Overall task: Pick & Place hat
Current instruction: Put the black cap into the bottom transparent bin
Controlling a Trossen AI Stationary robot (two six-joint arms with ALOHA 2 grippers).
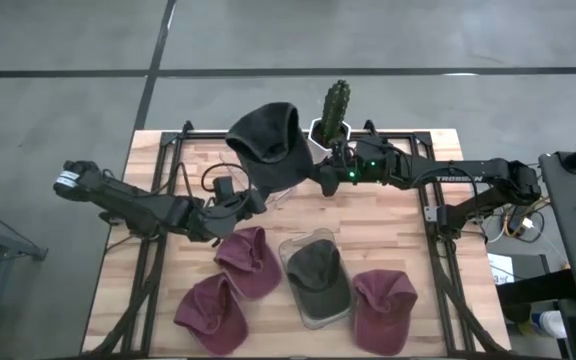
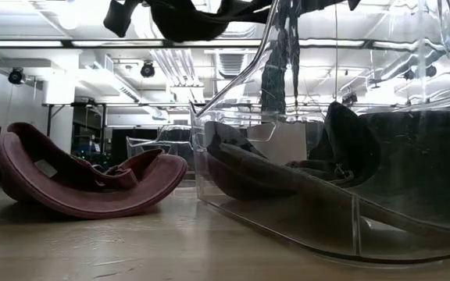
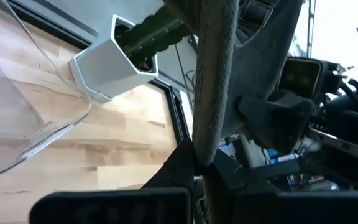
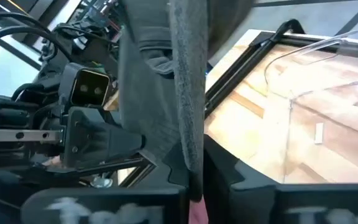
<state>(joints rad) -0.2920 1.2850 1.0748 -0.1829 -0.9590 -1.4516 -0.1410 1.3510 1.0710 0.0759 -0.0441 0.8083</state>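
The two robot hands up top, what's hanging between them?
In the high view, the dark gray hat hangs between the left gripper and right gripper, both pinching it.

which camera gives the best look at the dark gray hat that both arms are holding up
The high view: it shows the whole dark gray hat lifted between the left gripper and right gripper. Each wrist view shows only part of the hat, its pinched brim edge-on. The low view catches just its underside at the top edge.

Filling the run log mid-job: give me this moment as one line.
dark grey hat held aloft by both arms | left gripper shut on its edge | right gripper shut on it | green hat in clear bin
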